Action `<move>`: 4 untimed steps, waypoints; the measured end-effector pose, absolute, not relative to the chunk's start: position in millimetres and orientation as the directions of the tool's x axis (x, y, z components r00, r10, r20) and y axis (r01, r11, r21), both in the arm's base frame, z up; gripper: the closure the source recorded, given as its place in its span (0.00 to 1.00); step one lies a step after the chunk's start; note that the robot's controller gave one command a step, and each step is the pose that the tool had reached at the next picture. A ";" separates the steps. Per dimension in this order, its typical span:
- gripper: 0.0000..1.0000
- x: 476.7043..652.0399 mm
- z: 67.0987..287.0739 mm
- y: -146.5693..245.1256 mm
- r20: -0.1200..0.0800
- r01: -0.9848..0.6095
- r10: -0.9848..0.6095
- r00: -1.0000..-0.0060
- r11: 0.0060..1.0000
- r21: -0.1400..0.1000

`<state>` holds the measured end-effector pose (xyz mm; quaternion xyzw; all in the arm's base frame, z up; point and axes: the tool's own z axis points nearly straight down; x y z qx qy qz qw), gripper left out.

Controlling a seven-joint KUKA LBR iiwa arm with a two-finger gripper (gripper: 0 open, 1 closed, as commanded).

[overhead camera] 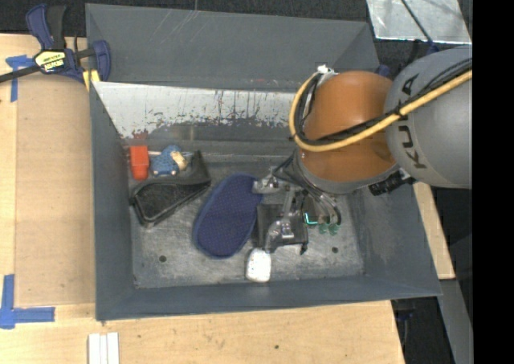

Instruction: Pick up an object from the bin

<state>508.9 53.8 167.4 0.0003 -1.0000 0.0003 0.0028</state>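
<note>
My gripper (283,230) hangs low over the bin floor, right of centre, under the orange wrist cover. Just left of it lies a dark blue oval cloth pad (226,215), its right edge close to the gripper. A small white rounded object (258,265) rests on the floor directly below the gripper near the front wall. Something with a green spot (326,226) sits by the gripper's right side. I see nothing clearly held between the fingers.
A black flat wedge-shaped object (167,196) lies at the left. Behind it, against the back wall, are a small orange block (139,162) and a blue-and-tan toy figure (169,161). The arm fills the bin's right side.
</note>
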 end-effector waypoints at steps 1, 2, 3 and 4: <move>0.00 497.7 72.1 -16.0 -0.009 0.069 0.069 -0.998 0.998 0.005; 0.00 499.1 74.5 -15.3 -0.004 0.068 0.068 -0.998 0.998 0.002; 0.00 499.6 75.7 -15.1 -0.004 0.068 0.068 -0.998 0.998 0.001; 0.00 500.4 76.5 -15.2 -0.006 0.069 0.069 -0.998 0.998 0.001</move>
